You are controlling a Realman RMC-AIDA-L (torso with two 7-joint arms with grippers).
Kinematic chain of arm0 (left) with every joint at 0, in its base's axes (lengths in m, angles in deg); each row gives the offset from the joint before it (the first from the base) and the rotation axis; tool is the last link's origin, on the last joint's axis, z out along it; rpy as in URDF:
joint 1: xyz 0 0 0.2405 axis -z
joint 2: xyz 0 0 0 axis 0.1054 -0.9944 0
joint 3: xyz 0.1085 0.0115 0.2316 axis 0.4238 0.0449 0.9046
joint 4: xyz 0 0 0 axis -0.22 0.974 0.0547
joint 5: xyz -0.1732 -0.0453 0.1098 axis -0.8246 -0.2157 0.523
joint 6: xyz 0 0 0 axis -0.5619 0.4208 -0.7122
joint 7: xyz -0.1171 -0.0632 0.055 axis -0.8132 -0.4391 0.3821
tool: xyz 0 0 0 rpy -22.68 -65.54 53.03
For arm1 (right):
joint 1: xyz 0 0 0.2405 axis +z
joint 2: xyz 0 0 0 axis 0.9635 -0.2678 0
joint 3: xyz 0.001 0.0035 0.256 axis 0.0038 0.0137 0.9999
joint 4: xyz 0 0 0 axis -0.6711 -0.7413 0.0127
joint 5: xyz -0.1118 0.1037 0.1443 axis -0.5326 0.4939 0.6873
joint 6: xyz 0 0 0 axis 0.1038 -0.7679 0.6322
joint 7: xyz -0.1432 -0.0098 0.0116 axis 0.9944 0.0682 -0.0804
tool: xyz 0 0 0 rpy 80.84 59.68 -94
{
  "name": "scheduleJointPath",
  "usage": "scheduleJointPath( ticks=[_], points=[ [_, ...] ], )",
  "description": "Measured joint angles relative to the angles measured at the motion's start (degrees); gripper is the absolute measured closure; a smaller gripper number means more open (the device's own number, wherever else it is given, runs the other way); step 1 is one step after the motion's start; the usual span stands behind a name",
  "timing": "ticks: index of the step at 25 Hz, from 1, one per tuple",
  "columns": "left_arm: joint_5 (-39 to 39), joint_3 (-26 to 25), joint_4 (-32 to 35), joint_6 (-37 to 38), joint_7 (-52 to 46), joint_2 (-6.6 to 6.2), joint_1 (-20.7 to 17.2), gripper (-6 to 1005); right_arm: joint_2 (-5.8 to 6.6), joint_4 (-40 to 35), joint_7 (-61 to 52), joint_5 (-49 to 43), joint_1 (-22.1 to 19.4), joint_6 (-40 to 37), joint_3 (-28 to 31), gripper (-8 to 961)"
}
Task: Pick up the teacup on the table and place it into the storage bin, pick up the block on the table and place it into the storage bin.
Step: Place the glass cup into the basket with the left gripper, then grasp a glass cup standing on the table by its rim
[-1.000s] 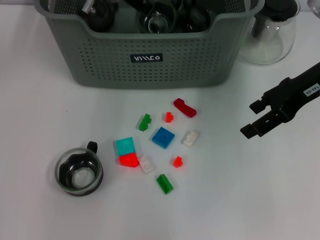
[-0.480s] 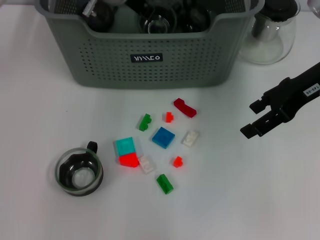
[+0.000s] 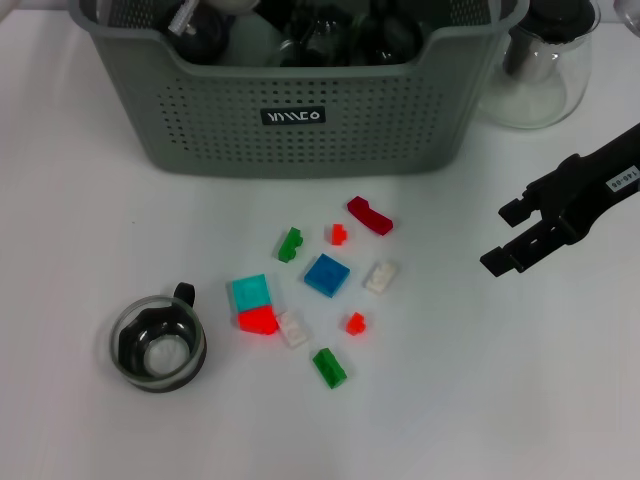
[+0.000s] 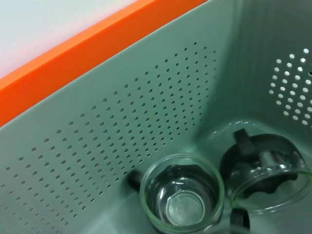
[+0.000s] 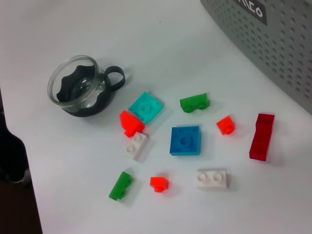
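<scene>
A glass teacup (image 3: 157,345) in a black holder stands on the white table at the front left; the right wrist view shows the teacup (image 5: 83,92) too. Several small blocks lie scattered mid-table, among them a blue block (image 3: 327,274) and a teal block (image 3: 251,291). The grey-green storage bin (image 3: 300,120) stands at the back. My left gripper (image 3: 188,16) is down inside it, over two glass teacups (image 4: 181,197) on its floor. My right gripper (image 3: 499,238) hovers open and empty to the right of the blocks.
A clear glass carafe (image 3: 540,60) stands right of the bin. Other blocks include a dark red one (image 3: 369,215), a green one (image 3: 329,367) and a white one (image 3: 380,276). An orange strip (image 4: 97,44) runs behind the bin's far wall.
Inside the bin the left arm has shifted a little, and dark shapes now cover a glass cup seen there before. The right arm, table teacup and blocks have not moved.
</scene>
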Motion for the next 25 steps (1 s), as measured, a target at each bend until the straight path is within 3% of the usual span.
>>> scheduleJointPath(
  ticks=[5, 10, 16, 19, 23, 25],
  points=[
    [0.0, 0.0, 1.45, 1.7, -0.42, -0.1, -0.01, 727, 0.0, -0.04, 0.0, 0.0, 0.02, -0.02, -0.04, 22],
    [-0.01, -0.31, 8.45, 6.33, -0.76, -0.22, -1.47, 572, 0.01, -0.13, 0.05, 0.0, 0.03, -0.06, -0.08, 22],
    [-0.58, -1.36, 24.5, 12.51, -4.68, -0.87, -5.22, 399, 0.38, -0.1, 0.41, 0.06, -0.04, -0.06, 0.28, 22],
    [-2.47, -4.78, 33.66, 16.35, -5.18, -0.83, -7.08, 336, 0.56, -0.04, 0.49, 0.13, -0.03, -0.02, 0.35, 23],
    [-12.81, -9.16, 45.93, 22.15, -2.37, -0.92, -11.63, 239, 0.71, -0.2, 0.53, 0.35, -0.34, -0.05, 0.47, 23],
    [-23.45, -11.19, 52.11, 25.74, 1.53, -1.33, -15.99, 184, 0.76, -0.33, 0.53, 0.35, -0.45, -0.01, 0.69, 23]
  ],
)
